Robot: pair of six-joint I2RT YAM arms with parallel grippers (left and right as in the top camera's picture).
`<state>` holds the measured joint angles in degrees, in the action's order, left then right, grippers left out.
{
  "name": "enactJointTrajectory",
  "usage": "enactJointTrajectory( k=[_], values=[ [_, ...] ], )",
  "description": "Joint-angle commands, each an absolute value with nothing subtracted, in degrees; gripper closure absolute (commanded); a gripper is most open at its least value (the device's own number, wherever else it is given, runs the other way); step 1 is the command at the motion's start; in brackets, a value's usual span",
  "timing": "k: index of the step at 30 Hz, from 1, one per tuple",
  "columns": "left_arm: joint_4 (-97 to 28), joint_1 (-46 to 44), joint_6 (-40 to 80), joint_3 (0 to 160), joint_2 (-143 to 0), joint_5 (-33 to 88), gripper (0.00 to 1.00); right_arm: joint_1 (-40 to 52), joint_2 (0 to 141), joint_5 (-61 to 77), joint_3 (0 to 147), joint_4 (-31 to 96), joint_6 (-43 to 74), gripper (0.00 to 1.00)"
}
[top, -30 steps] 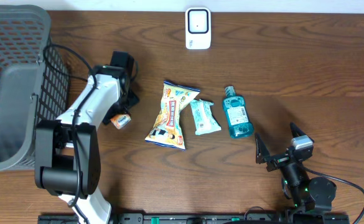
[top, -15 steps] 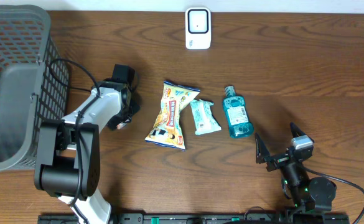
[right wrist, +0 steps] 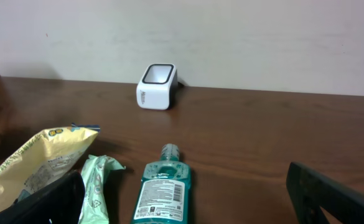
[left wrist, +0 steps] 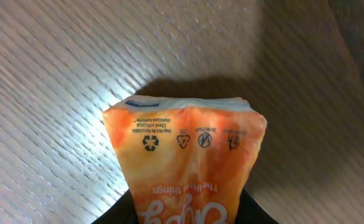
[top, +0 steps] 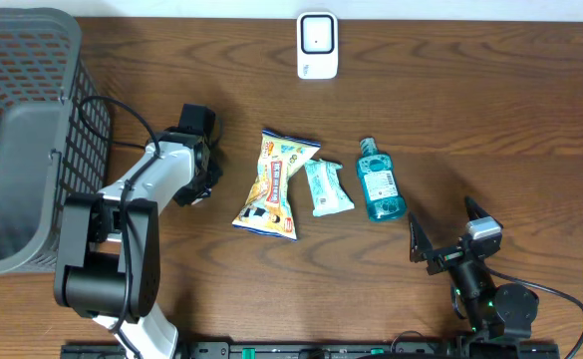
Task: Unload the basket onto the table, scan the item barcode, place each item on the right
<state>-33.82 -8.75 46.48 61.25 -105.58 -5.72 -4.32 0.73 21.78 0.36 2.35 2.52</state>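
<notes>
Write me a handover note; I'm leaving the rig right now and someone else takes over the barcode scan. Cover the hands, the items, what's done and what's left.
Left hand: closed on the small orange packet, down at the table, left of the snack bag.
Right hand: open, empty, near the right front edge.
Scanner: at the far edge, centre.
The snack bag, green packet and blue bottle lie in a row mid-table, with no hand on them.
Done: the orange packet is gripped.
Left: lift it, carry it to the scanner and show its barcode. No barcode is visible in the wrist view.
</notes>
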Motion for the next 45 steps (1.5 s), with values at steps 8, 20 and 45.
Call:
enactJointTrajectory(
  k=[8, 20, 45],
  values=[
    [-26.37, -20.25, 46.13, 59.27, -105.45, 0.84, 0.69, -4.03, 0.67, 21.50, 0.32, 2.61, 2.07, 0.01],
    [-35.77, -26.65, 37.95, 71.37, -101.78, -5.80, 0.00, -4.03, 0.67, 21.50, 0.32, 2.61, 2.09, 0.01],
    [-17.06, -26.70, -18.52, 98.94, -63.90, -39.94, 0.02, -4.03, 0.67, 21.50, 0.32, 2.61, 2.09, 0.01]
  ],
)
